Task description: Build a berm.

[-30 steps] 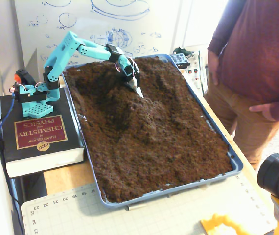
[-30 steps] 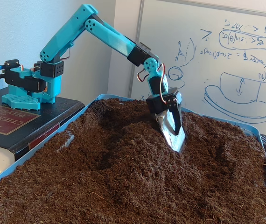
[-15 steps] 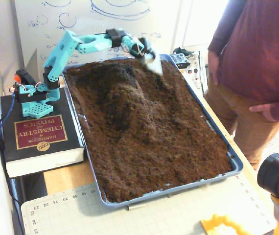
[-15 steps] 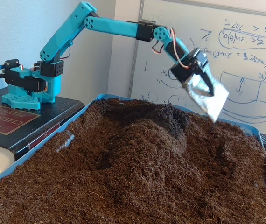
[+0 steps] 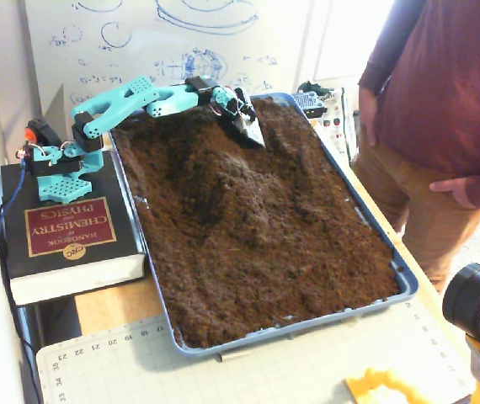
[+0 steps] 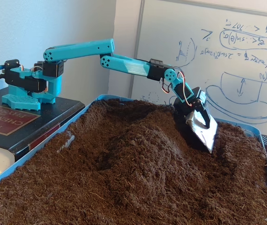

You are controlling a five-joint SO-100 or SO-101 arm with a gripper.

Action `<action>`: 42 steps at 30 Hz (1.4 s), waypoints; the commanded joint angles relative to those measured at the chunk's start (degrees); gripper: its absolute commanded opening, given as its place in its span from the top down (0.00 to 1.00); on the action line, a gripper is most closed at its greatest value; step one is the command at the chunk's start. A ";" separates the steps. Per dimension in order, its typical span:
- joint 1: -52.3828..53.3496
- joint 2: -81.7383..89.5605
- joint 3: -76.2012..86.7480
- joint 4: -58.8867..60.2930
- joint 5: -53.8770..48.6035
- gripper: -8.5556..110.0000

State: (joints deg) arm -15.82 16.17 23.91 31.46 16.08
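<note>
Couldn't tell if the gripper point(image 6: 203, 131) was clenched or released, a metal scoop covered it. The berm point(image 6: 143, 140) sat just left of it in that fixed view.

A white whiteboard with blue marker sketches point(image 6: 227, 61) leans against the pale wall point(image 6: 25, 28) behind the wooden tabletop point(image 5: 109, 307).

Book: thick black chemistry handbook with maroon cover panel point(image 5: 67, 231), beside blue plastic tray's point(image 5: 402, 282) left edge.
Whiteboard: blue marker sketches point(image 6: 239, 70), behind tray's far edge.
Person: maroon sweater, tan trousers point(image 5: 442, 109), right of tray.
Cutting mat: pale gridded point(image 5: 248, 370), at tray's near edge.
</note>
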 commanded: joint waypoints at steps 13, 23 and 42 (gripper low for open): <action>2.11 10.37 13.18 -0.18 -10.72 0.93; 2.11 22.94 31.55 -0.18 -10.72 0.93; 2.72 44.21 57.30 -0.62 -10.11 0.93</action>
State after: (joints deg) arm -13.80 52.91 80.68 30.59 5.89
